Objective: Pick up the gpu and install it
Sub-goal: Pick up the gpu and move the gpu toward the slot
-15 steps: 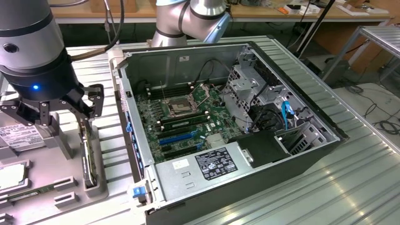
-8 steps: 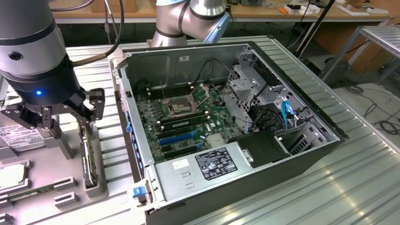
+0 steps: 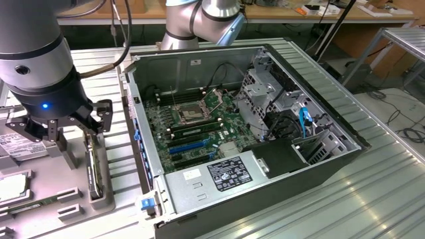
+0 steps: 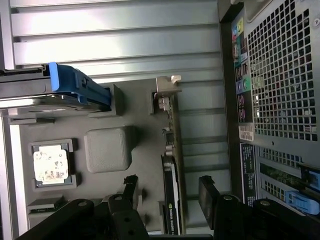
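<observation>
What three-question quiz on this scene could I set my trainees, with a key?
1. True or false: the hand is shut on the gpu.
2. Where is the gpu? A: standing on edge in the grey tray; B: lying on a chair; C: lying on the floor.
3. Fill in: the computer case lies with its side ___.
Key: 1 false, the hand is open; 2 A; 3 open.

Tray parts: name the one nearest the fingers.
The graphics card, standing on edge; the hard drive and processor chip sit off to the side.
</observation>
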